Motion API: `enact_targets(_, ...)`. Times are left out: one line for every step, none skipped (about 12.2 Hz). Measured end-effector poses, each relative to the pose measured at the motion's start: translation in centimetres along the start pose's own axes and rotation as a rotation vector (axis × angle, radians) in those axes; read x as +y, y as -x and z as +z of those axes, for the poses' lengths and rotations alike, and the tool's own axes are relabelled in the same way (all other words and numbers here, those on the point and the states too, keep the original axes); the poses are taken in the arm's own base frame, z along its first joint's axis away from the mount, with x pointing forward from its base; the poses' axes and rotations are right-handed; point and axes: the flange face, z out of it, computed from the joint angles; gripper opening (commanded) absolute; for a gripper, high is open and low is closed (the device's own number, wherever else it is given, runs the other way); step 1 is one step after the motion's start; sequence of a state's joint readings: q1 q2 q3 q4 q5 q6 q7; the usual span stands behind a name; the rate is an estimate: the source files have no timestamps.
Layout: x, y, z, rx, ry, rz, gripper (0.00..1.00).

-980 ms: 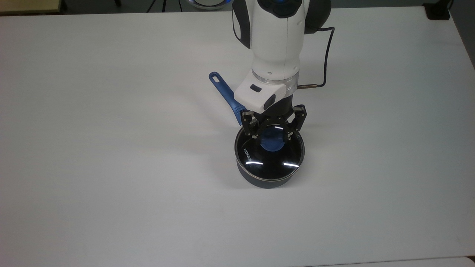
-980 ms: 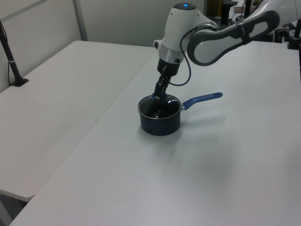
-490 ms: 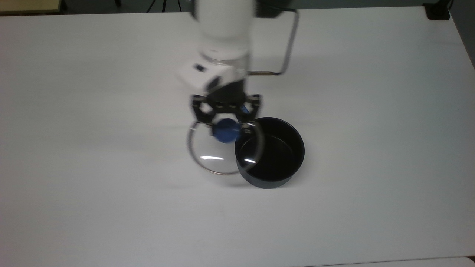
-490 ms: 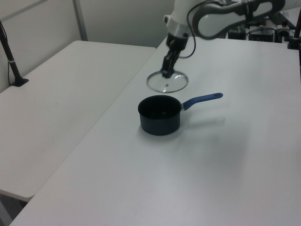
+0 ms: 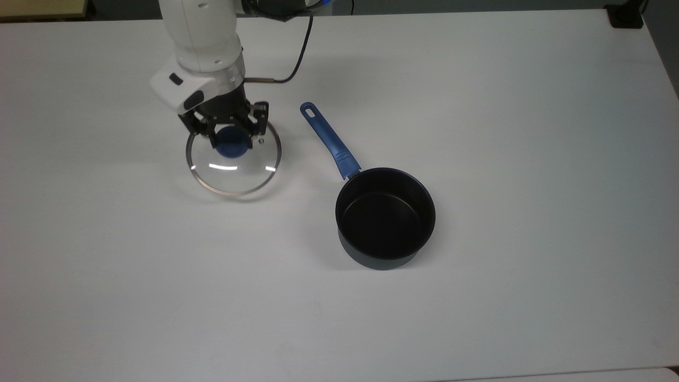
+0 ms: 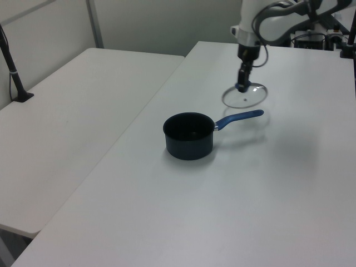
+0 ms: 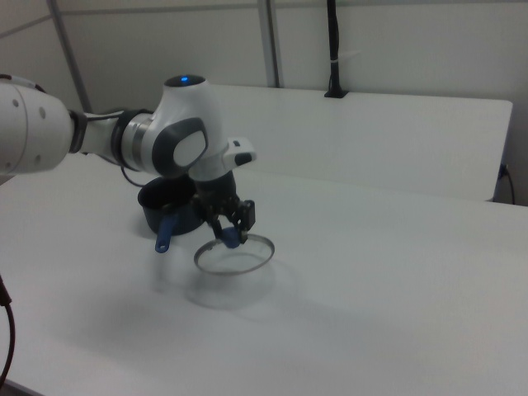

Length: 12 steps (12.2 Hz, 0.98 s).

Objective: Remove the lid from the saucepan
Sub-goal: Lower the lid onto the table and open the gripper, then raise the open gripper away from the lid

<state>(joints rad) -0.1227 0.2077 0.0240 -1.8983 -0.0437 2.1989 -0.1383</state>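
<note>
Where the top view's left began, the table (image 5: 79, 265) lay bare and white; next came the gripper (image 5: 232, 139), its two fingers clamped on the blue knob (image 5: 232, 144) of the lid (image 5: 233, 172), the glass disc hanging level from that hold and, by the shadow under it in the right view, held a little above the surface rather than resting on it; further toward the top view's right, well apart from the lid, stood the saucepan (image 5: 385, 217), open and dark inside, its blue handle (image 5: 329, 141) slanting up toward the lid's side without touching it.

The lifting itself looked done, so the risk lay in what remained; the knob was small and the disc wide, so any quick swing or tilt of the arm might have let the lid pivot or slip in the fingers; if released from a height, the glass could have struck the table hard or rolled on its metal rim; a careless descent nearer the handle's end might also have nudged the pan.
</note>
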Motion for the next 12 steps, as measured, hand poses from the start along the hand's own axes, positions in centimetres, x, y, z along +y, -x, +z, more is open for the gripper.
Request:
enact_targets(-0.5,1.5,1.0,-0.001,-0.002,-0.015,0.41)
enact_targets(-1.4,2.5,2.1,0.003,-0.003,-0.026,0.44)
enact_targets(-2.2,3.1,3.1,-0.004,-0.007,-0.039,0.63)
enact_targets(-2.8,3.5,3.9,-0.018,-0.011,-0.049,0.75)
enact_targets(-3.2,3.7,4.3,-0.026,-0.012,-0.054,0.93)
enact_targets(-3.3,3.8,4.7,-0.034,-0.014,-0.055,0.98)
enact_targets(-3.3,3.9,5.0,-0.045,-0.015,-0.055,1.00)
enact_targets(-3.2,4.0,5.1,-0.057,-0.017,-0.054,1.00)
enact_targets(-3.0,3.9,4.6,-0.059,-0.016,-0.050,1.00)
enact_targets(-2.6,3.4,3.3,-0.062,-0.015,-0.045,1.00)
enact_targets(-2.1,2.5,0.9,-0.070,-0.013,-0.039,1.00)
enact_targets(-1.7,1.7,-2.3,-0.079,-0.011,-0.025,1.00)
